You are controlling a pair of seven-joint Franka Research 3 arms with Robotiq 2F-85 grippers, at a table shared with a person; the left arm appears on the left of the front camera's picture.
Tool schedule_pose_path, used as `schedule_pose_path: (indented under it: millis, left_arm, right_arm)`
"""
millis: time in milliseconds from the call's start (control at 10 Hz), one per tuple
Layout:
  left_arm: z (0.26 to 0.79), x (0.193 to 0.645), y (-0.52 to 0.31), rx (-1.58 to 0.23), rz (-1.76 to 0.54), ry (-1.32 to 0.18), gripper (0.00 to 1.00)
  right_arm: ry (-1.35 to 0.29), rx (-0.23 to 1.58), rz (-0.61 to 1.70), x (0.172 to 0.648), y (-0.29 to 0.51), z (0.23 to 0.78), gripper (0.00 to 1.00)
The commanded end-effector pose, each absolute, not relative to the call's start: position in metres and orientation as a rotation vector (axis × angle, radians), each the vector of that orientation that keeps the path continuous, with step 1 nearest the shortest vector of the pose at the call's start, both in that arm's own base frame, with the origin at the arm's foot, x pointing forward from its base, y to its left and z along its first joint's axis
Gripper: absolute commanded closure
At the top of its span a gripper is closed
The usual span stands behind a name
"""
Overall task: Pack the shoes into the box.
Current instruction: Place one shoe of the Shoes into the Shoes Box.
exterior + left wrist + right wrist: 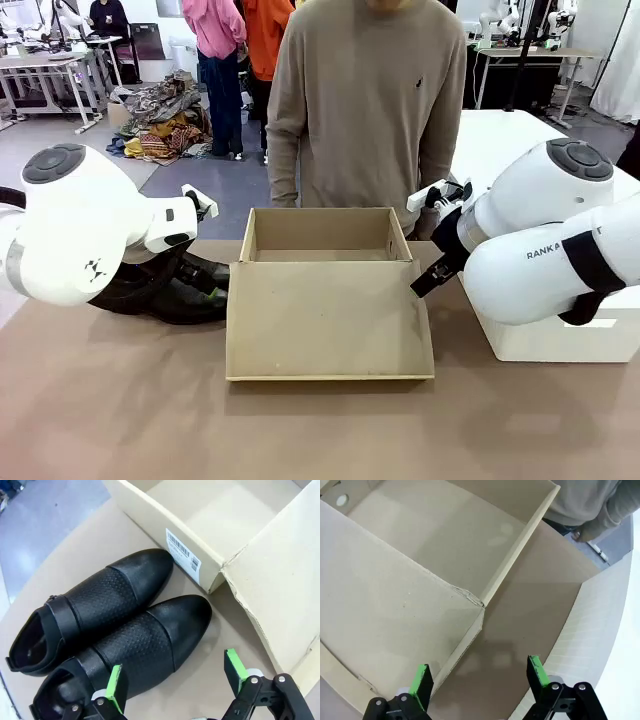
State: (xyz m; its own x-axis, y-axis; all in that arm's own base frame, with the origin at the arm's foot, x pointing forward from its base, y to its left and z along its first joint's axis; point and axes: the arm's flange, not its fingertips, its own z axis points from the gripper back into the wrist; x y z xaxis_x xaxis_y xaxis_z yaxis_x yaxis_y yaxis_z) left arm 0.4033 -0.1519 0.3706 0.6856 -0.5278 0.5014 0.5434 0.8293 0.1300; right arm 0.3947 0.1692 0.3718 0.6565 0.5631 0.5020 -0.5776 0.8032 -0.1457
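My left gripper (175,679) hung wide open over the two black shoes (120,622). My right gripper (479,675) was open and empty beside the box (445,530).

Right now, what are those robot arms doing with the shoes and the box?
Nothing is packed yet. The black shoes sit side by side on the table beside the open box. The left gripper hovers open above them, and the right gripper hovers open by the box's other side. Neither holds anything. A person stands behind the box.
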Motion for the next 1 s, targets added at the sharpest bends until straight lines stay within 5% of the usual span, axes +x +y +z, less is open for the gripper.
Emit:
schedule_pose_path:
  millis: [0, 900]
  left_arm:
    - [0.3706, 0.4033, -0.1519, -0.03, -0.6, -0.552, 0.0]
    - [0.3706, 0.4033, -0.1519, -0.03, -0.6, -0.552, 0.0]
  right_arm:
    - [-0.56, 0.028, 0.646, 0.3947, 0.1692, 0.3719, 0.0]
    - [-0.56, 0.028, 0.646, 0.3947, 0.1692, 0.3719, 0.0]
